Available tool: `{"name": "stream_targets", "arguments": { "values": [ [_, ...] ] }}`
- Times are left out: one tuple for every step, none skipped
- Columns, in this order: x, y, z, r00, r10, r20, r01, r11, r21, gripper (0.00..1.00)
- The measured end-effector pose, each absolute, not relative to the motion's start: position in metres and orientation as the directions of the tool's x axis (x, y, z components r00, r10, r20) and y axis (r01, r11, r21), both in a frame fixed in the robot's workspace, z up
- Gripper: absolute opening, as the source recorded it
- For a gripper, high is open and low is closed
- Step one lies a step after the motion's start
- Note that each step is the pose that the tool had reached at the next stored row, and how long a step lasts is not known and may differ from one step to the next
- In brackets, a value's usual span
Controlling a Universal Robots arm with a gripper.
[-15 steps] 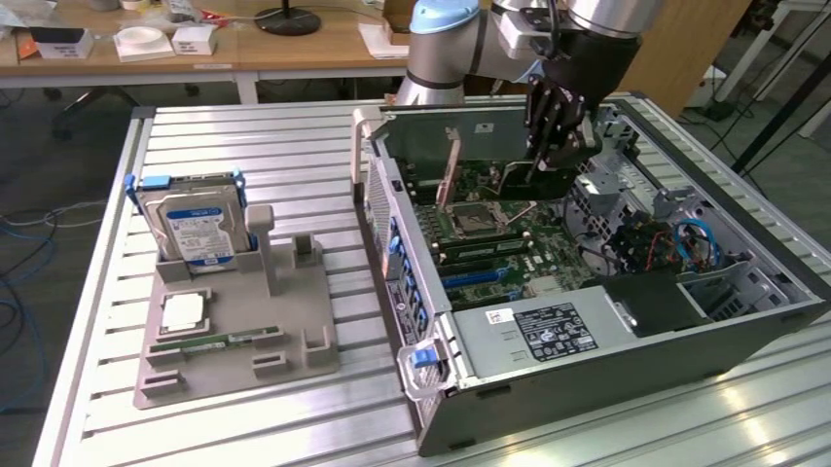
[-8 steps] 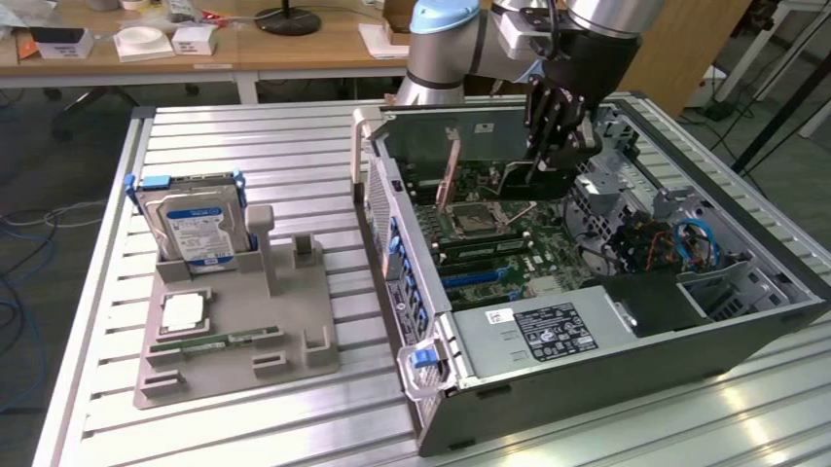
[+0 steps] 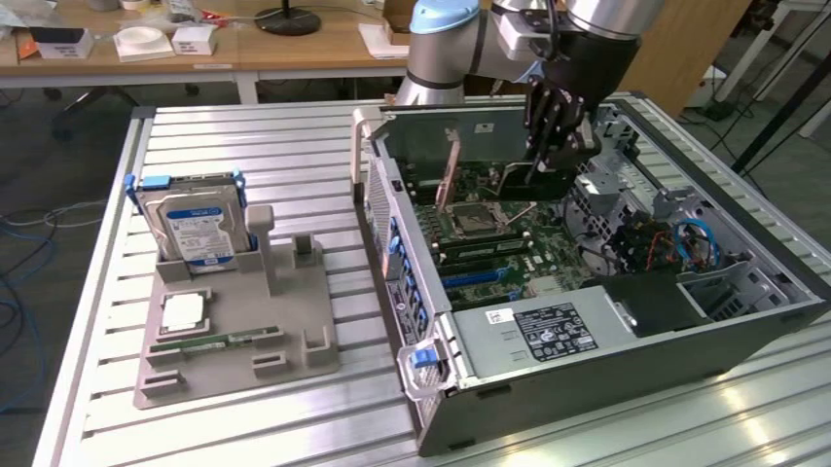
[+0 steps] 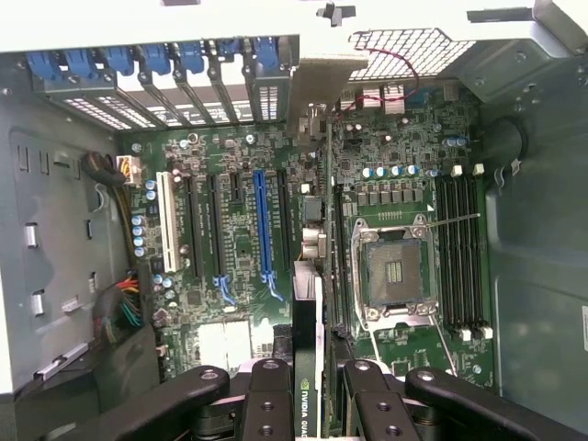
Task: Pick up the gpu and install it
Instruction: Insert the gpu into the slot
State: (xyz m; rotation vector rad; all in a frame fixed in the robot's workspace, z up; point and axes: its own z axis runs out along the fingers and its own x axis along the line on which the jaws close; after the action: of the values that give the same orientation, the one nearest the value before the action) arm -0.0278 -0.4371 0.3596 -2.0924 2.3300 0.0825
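My gripper (image 3: 556,146) is inside the open computer case (image 3: 727,224), shut on the gpu (image 3: 523,181). The gpu is a thin dark card held on edge above the green motherboard (image 3: 500,248). In the wrist view the gpu (image 4: 310,312) runs edge-on between my black fingers (image 4: 271,395), with a green NVIDIA label near the grip. Its silvery end bracket (image 4: 317,83) points at the slotted rear wall of the case. The card hangs between the long blue slot (image 4: 260,225) and the CPU socket (image 4: 395,271). I cannot tell whether it touches a slot.
A grey holder tray (image 3: 234,360) on the slatted table at the exterior view's left carries a silver hard drive (image 3: 195,229), a green memory stick (image 3: 214,342) and a small square chip (image 3: 182,309). The power supply (image 3: 559,331), drive cage and blue cables (image 3: 695,243) crowd the case.
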Motion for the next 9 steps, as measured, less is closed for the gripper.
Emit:
{"name": "stream_targets", "arguments": {
  "values": [
    [-0.0278,-0.4371,0.3593,-0.108,-0.993,-0.042,-0.994,0.106,0.033,0.26],
    [-0.0278,-0.4371,0.359,-0.108,-0.993,-0.043,-0.994,0.107,0.033,0.26],
    [-0.0278,-0.4371,0.3587,-0.108,-0.993,-0.044,-0.994,0.107,0.034,0.26],
    [-0.0278,-0.4371,0.3584,-0.108,-0.993,-0.044,-0.994,0.106,0.034,0.26],
    [-0.0278,-0.4371,0.3581,-0.108,-0.993,-0.045,-0.994,0.106,0.034,0.26],
    [-0.0278,-0.4371,0.3578,-0.108,-0.993,-0.046,-0.994,0.106,0.034,0.26],
    [-0.0278,-0.437,0.3575,-0.108,-0.993,-0.046,-0.994,0.106,0.034,0.26],
    [-0.0278,-0.4371,0.3571,-0.108,-0.993,-0.046,-0.994,0.106,0.034,0.26],
    [-0.0278,-0.4371,0.3566,-0.108,-0.993,-0.047,-0.994,0.106,0.034,0.26]
  ]
}}
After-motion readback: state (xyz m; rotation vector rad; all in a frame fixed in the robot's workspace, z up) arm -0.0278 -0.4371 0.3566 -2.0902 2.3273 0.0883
